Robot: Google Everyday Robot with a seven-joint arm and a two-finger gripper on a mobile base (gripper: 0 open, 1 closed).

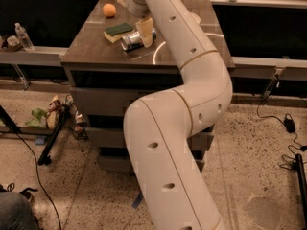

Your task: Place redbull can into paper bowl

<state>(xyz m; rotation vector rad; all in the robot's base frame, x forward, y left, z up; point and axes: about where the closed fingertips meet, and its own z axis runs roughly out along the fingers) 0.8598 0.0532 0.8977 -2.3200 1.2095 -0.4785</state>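
Observation:
The redbull can (130,40) lies on its side on the dark table (96,51), just right of the green-and-yellow sponge (118,31). My gripper (145,31) is open above the can's right end, not yet down at it. The white arm (192,66) reaches over the table from the front right. A pale rounded rim (194,17) peeks out to the right of the arm at the table's back; it looks like the paper bowl, mostly hidden by the arm.
An orange ball (109,10) sits at the table's back left. A water bottle (23,36) stands on the left shelf. Cables (29,157) and a dark stand leg (53,138) lie on the floor at left; more cables (288,128) lie at right.

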